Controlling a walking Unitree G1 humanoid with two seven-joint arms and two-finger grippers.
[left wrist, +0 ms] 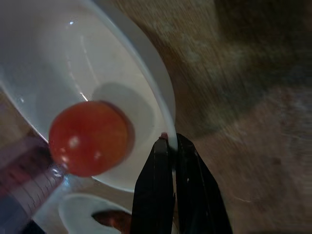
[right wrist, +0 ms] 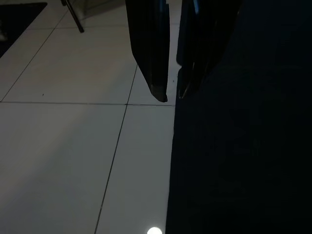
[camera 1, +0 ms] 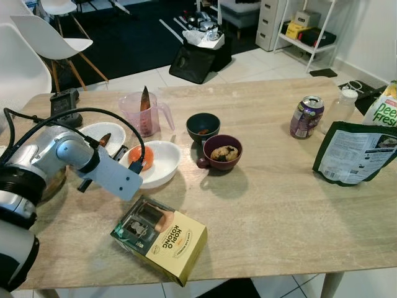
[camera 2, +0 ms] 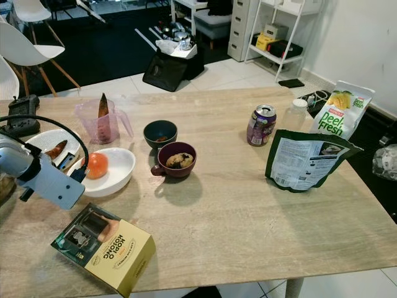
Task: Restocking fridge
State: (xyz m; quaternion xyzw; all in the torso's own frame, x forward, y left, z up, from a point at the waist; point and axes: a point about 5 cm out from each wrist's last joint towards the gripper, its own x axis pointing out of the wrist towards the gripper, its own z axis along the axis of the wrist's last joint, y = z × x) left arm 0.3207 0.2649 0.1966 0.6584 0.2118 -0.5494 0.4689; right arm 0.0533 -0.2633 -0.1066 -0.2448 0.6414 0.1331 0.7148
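Observation:
A white bowl (camera 1: 166, 169) holding an orange-red tomato (camera 1: 141, 156) sits at the left of the wooden table (camera 1: 279, 198). My left gripper (camera 1: 135, 166) reaches over the table and is shut on the bowl's near rim (left wrist: 165, 117), with the rim pinched between the two black fingers (left wrist: 153, 185). In the left wrist view the tomato (left wrist: 88, 137) lies inside the bowl just beside the fingers. A purple drink can (camera 1: 307, 117), a green pouch (camera 1: 356, 152), a juice pack (camera 2: 338, 112) and a clear bottle (camera 1: 342, 104) stand at the right. My right gripper (right wrist: 171, 97) hangs over the tiled floor, its fingers close together.
A yellow-and-green box (camera 1: 160, 239) lies near the table's front edge. A maroon cup (camera 1: 220, 152), a dark bowl (camera 1: 203, 126), a pink measuring jug (camera 1: 144, 115) and a small white dish (camera 1: 102, 136) crowd around the white bowl. White chairs (camera 1: 59, 40) stand beyond the table.

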